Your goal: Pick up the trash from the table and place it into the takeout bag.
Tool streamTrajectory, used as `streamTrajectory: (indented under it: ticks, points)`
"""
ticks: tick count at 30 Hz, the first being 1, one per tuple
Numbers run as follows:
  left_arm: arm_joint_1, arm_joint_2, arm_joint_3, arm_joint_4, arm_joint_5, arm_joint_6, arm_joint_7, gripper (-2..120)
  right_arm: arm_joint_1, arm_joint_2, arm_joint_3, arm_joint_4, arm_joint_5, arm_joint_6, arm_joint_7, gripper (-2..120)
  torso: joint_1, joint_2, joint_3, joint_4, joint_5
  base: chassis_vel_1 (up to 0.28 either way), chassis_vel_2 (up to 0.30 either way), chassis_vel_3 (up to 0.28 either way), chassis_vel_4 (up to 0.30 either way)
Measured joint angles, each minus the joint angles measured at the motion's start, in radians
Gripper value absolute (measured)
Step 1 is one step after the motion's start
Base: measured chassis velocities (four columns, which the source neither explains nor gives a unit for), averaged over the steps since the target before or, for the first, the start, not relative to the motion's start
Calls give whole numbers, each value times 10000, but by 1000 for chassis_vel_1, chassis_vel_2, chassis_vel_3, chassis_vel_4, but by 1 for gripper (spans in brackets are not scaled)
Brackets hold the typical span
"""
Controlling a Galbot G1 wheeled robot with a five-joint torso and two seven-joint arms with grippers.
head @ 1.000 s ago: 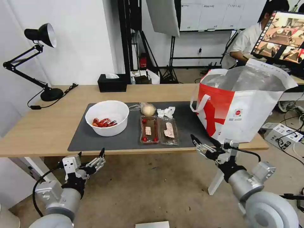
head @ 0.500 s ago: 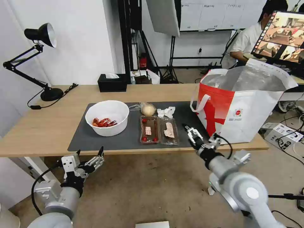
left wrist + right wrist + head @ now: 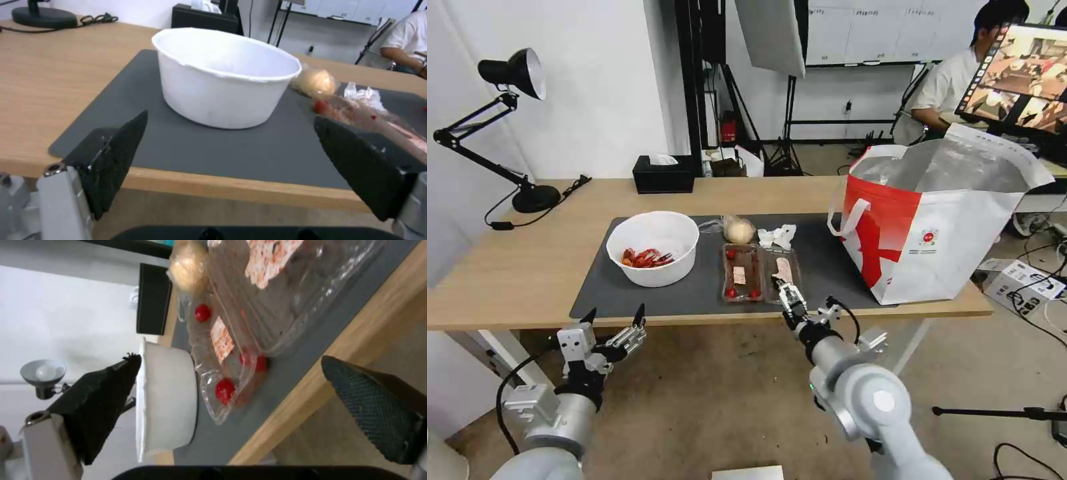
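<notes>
The left gripper [image 3: 616,319] hangs wide open and empty above and just off the surface [image 3: 514,267] edge, before the bowl [image 3: 652,248]. The right gripper [image 3: 790,297], open and empty, sits at the plastic tray [image 3: 760,273]'s near edge; the takeout bag [image 3: 937,220] stands rightmost.

On the dark grey mat [image 3: 694,287]: white bowl [image 3: 654,248], red shells [image 3: 644,257], beige bun [image 3: 739,231], seemingly red-dotted clear tray [image 3: 760,273].

Lab: softbox [image 3: 770,33], whiteboard [image 3: 887,30], monitor [image 3: 1020,70].
</notes>
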Motion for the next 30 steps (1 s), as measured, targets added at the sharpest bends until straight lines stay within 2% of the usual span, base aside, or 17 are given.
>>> streamTrajectory:
  ticks: [17, 30]
  points:
    - [192, -74, -57, 32, 130, 45, -1, 100, 619, 623, -69, -496, -187, 194, 813, 100, 0, 0, 0, 0, 1, 0, 0, 0, 0]
    - [349, -24, -156, -93, 347, 54, 47, 100, 720, 913, -14, -672, -197, 201, 913, 100, 0, 0, 0, 0, 1, 0, 0, 0, 0]
